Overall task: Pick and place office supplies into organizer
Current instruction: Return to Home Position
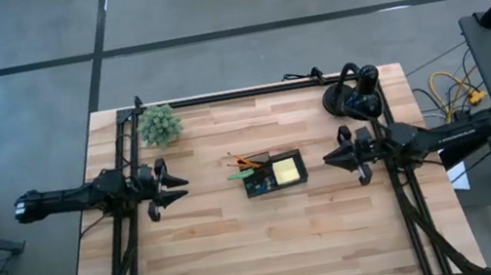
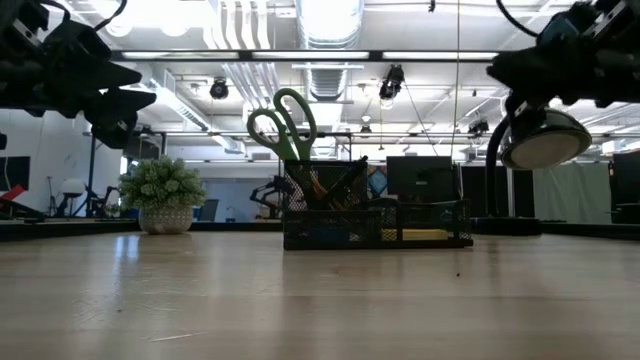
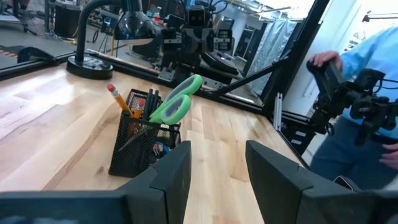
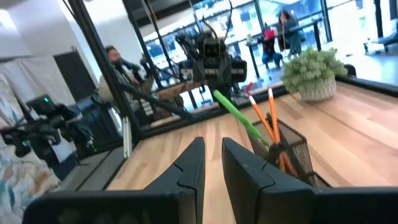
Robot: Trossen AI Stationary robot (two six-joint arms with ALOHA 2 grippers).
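The organizer [image 1: 274, 174] stands in the middle of the table [image 1: 245, 256], between the two grippers and well apart from both. It holds the green-handled scissors [image 2: 285, 120] and orange pencils [image 4: 272, 115] upright at one end and the yellow sticky-note pad [image 1: 284, 171] flat at the other; a potted plant [image 1: 160, 124] and a round black object [image 1: 350, 96] sit near the far edge. The left gripper [image 1: 183, 188] is raised above the table, pointing at the organizer, fingers partly open and empty, while the right gripper [image 1: 327, 158] is raised opposite, fingers narrow with a slim gap, holding nothing.
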